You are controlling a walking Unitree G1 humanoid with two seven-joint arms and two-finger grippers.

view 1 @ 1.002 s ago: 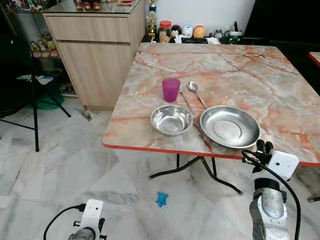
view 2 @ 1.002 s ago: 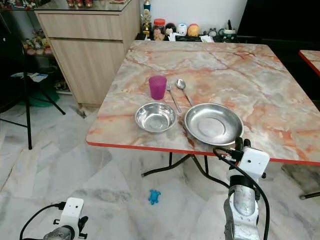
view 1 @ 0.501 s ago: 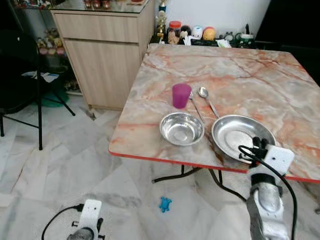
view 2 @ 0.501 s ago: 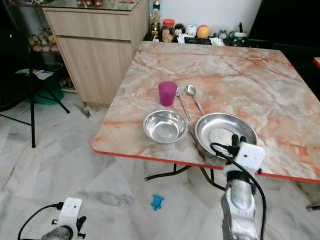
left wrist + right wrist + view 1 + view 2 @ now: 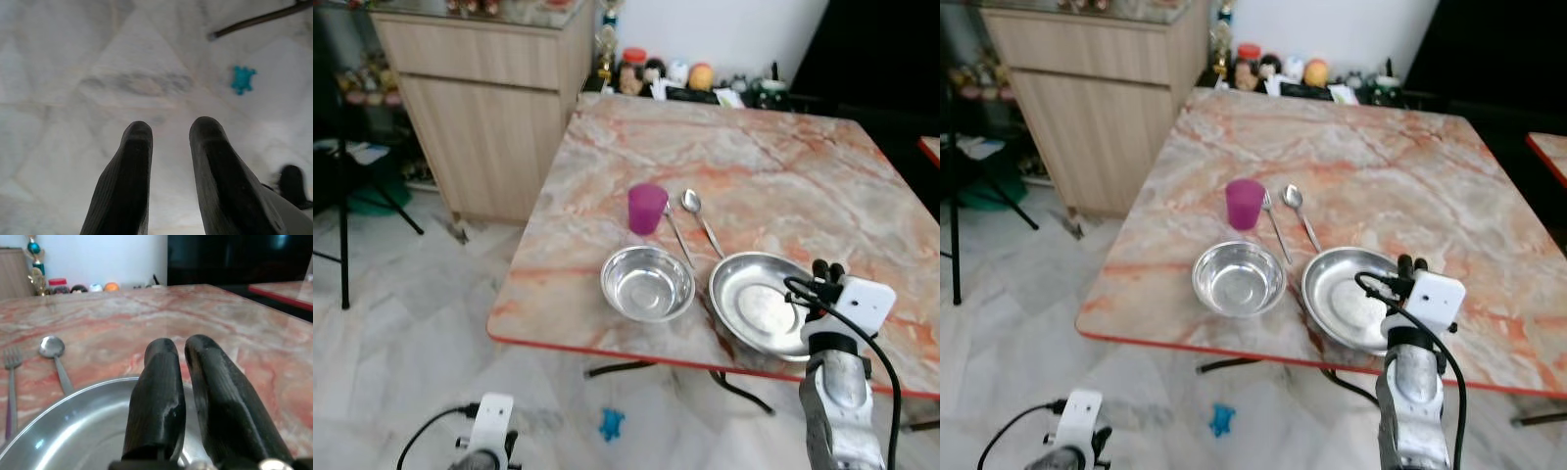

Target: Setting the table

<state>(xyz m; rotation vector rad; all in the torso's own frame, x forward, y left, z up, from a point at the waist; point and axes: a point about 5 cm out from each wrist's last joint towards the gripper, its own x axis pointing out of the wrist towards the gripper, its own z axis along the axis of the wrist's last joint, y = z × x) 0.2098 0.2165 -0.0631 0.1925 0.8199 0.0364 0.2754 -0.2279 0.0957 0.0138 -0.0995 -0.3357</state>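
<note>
Risen over the round shallow steel plate's (image 5: 764, 304) three o'clock rim, the right gripper (image 5: 188, 382) shows fingers nearly together, seemingly empty, while the left gripper's (image 5: 171, 156) fingers hang slightly apart above the floor.

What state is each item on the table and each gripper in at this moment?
Purple cup: upright.
Steel bowl: upright, empty.
Steel plate: flat, empty.
Fork: lying flat.
Spoon: lying flat, bowl up.
Right gripper: over the plate, fingers nearly shut, holding nothing.
Left gripper: high over the floor, fingers apart.

Head cameras look down at the table (image 5: 783, 166) — wrist cameras close, low.
</note>
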